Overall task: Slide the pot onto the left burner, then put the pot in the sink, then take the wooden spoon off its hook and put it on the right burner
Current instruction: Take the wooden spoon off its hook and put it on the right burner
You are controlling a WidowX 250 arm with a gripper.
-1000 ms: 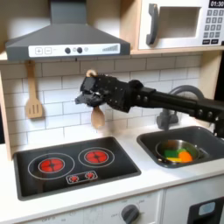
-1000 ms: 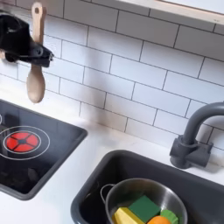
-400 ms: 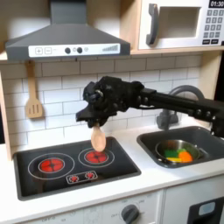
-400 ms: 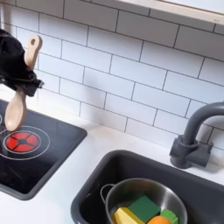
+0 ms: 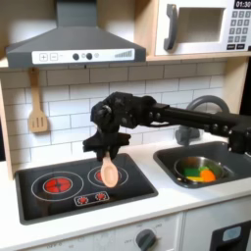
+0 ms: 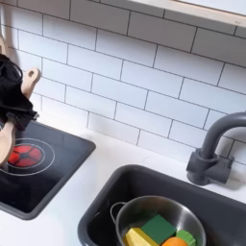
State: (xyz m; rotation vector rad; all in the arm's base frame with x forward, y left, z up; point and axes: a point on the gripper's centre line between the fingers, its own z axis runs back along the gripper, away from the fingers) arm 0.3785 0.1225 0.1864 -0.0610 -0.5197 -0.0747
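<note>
In the first exterior view, a slotted spatula (image 5: 38, 104) hangs on the tiled wall at the far left, above the black cooktop (image 5: 83, 186) with two red burners. The tool (image 5: 105, 147) hangs over the burner (image 5: 104, 175) on the first exterior view's right, closed on the spoon (image 5: 110, 173) by its handle, bowl pointing down just above that burner; whether the bowl touches the glass I cannot tell. In the second exterior view the tool (image 6: 12, 109) is at the left edge with the spoon (image 6: 6, 144) tilted over a burner (image 6: 26, 154). Further right in both exterior views, the pot (image 5: 199, 172) (image 6: 159, 223) sits in the sink (image 5: 231, 156) (image 6: 104, 204), holding coloured toy food (image 6: 158, 232), with the dark faucet (image 6: 213, 152) behind it on the counter (image 6: 85, 179).
</note>
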